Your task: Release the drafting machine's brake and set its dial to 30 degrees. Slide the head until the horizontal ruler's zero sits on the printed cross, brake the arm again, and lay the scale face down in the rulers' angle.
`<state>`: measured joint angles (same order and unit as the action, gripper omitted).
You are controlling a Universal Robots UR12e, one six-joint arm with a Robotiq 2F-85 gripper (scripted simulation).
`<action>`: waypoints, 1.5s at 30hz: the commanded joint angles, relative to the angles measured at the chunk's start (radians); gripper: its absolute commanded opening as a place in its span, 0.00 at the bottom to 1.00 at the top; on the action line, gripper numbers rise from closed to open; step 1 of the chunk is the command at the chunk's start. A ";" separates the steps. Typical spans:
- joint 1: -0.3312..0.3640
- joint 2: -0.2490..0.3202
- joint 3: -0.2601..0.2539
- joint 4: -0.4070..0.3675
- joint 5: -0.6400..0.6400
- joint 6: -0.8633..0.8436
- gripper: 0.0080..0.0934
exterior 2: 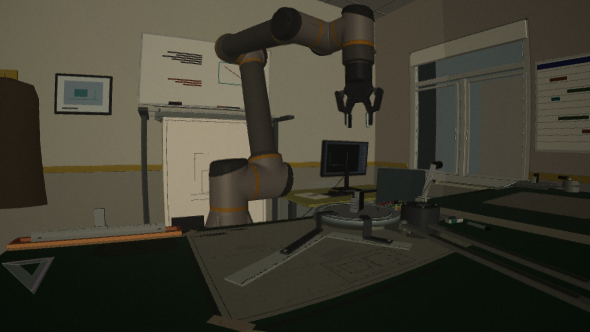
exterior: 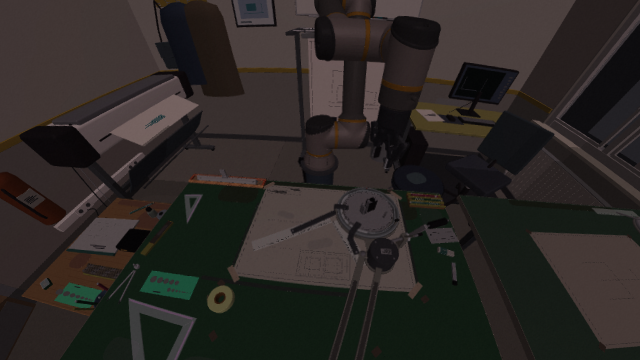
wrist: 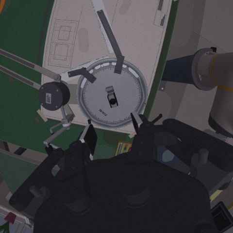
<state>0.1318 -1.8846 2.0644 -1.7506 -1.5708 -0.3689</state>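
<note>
The drafting machine's round dial head (exterior: 368, 212) (exterior 2: 358, 216) (wrist: 112, 94) sits on the far right part of the drawing sheet (exterior: 320, 240), with a small knob (wrist: 112, 99) at its centre. My gripper (exterior: 389, 157) (exterior 2: 359, 116) (wrist: 111, 128) hangs high above it, open and holding nothing. One ruler (exterior: 292, 232) (exterior 2: 280, 257) runs from the head to the left, and a shorter ruler (exterior: 353, 239) points toward the near side. The dark brake housing (exterior: 383, 251) (wrist: 54, 96) sits beside the head, its lever (exterior 2: 430, 182) standing up. The scale (exterior: 227, 180) (exterior 2: 95, 232) lies in its tray at the board's far left edge.
The orange tray (exterior 2: 92, 237) holds the scale at the board's back edge. A tape roll (exterior: 220, 299), set squares (exterior: 192, 206) and green templates (exterior: 169, 285) lie on the left of the green board. The machine's twin arm rails (exterior: 357, 310) run to the near edge. A second board (exterior: 565, 270) stands on the right.
</note>
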 commanded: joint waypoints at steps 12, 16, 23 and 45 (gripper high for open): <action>0.002 0.000 -0.001 0.000 0.000 -0.020 0.59; 0.033 0.003 -0.003 -0.001 0.000 0.010 0.59; 0.036 0.004 0.000 -0.005 0.000 0.013 0.59; 0.036 0.061 0.150 -0.211 0.000 0.013 0.59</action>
<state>0.1682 -1.8232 2.2163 -1.9632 -1.5708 -0.3554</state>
